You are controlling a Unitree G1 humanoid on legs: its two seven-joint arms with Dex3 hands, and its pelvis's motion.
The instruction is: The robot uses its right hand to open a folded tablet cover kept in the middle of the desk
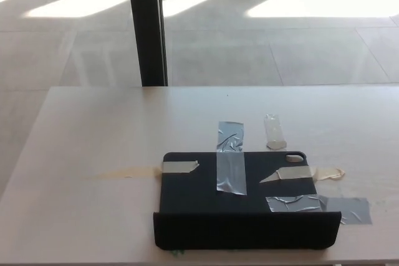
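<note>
A pale bench [93, 154] fills the lower part of the head view, with a tiled floor [280, 35] and one dark vertical post [146, 26] beyond it. One black tablet cover [240, 207] lies near the bench's front edge, around the middle, its near flap standing up. Five strips of tape cross or border it, including one grey vertical strip [230, 157]. Neither robot hand is in view, so their state cannot be told.

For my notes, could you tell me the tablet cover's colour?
Black, in the head view: tablet cover.
</note>
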